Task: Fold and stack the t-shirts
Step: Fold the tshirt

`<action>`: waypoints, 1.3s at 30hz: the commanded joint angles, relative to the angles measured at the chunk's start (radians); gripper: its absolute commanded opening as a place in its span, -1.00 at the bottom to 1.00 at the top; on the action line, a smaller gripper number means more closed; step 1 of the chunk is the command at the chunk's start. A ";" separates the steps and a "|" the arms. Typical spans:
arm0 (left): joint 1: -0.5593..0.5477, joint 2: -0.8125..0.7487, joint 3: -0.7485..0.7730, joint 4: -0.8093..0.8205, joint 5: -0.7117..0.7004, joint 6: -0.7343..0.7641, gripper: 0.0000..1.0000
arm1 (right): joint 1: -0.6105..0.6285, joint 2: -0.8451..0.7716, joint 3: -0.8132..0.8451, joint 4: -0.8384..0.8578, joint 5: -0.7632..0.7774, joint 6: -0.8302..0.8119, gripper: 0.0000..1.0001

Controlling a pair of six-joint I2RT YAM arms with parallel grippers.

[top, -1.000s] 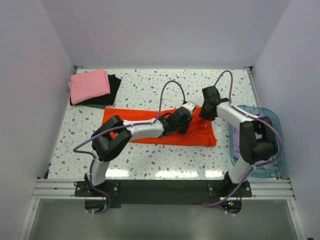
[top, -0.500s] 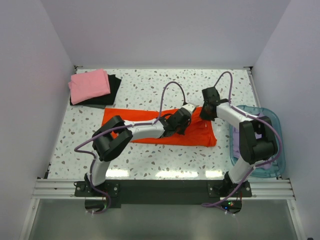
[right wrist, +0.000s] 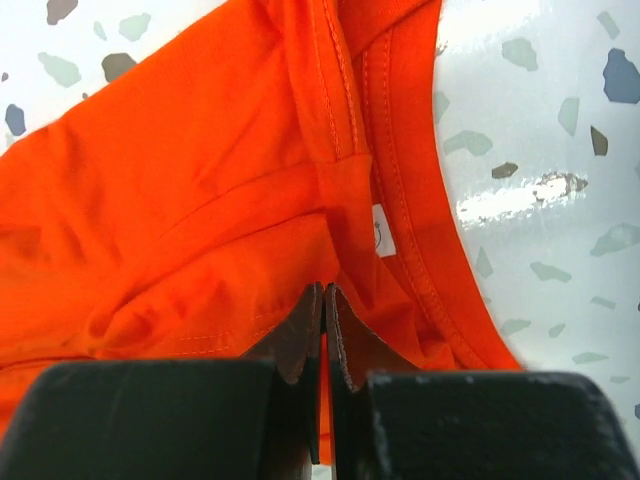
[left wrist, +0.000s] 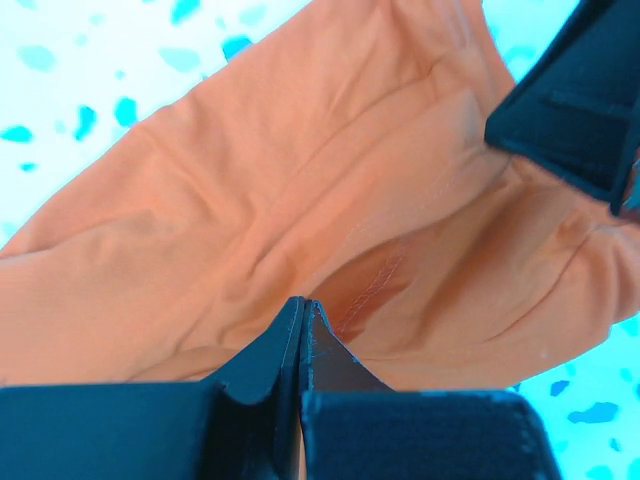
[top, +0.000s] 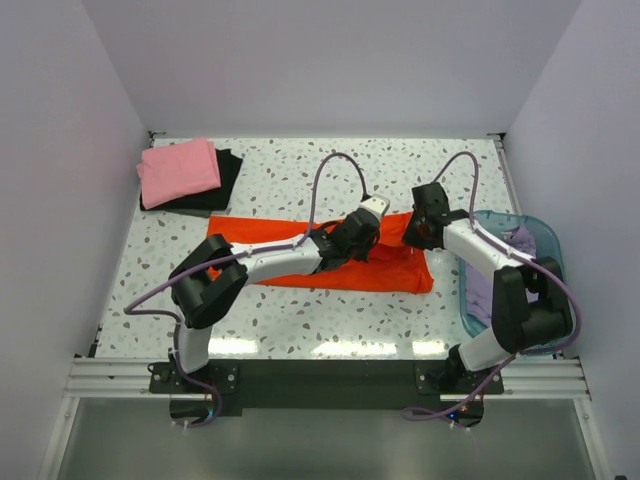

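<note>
From above, the orange-red t-shirt [top: 395, 270] is seen spread across the middle of the bench [top: 280, 185]. In the left wrist view, the left claw [left wrist: 303, 312] is pressed together on its cloth. In the right wrist view, the right claw [right wrist: 325, 298] is pinched shut on a fold of it.

Four t-shirts [top: 400, 270], one basket [top: 548, 235], two arms [top: 270, 262]

- Orange shirt [right wrist: 200, 200]: soft matt cloth, creased, with stitched seams.
- Pink shirt [top: 178, 168]: matt cloth.
- Tabletop [right wrist: 540, 120]: smooth, glossy, stone-speckled.
- Basket [top: 548, 245]: translucent blue plastic.
- Left claw [left wrist: 301, 303] and right claw [right wrist: 323, 292]: matt black, probably plastic.
</note>
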 commanded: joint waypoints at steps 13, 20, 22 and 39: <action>0.004 -0.157 -0.068 -0.015 -0.070 0.025 -1.00 | 0.009 -0.227 -0.125 -0.007 -0.096 0.072 -1.00; 0.006 -0.158 -0.102 -0.009 -0.042 0.017 -1.00 | 0.055 -0.287 -0.174 -0.023 -0.093 0.109 -1.00; 0.006 -0.155 -0.106 -0.008 -0.040 0.013 -1.00 | 0.075 -0.301 -0.192 -0.028 -0.082 0.123 -1.00; 0.006 -0.158 -0.171 0.000 -0.025 -0.029 -1.00 | 0.173 -0.392 -0.289 -0.065 -0.027 0.189 -1.00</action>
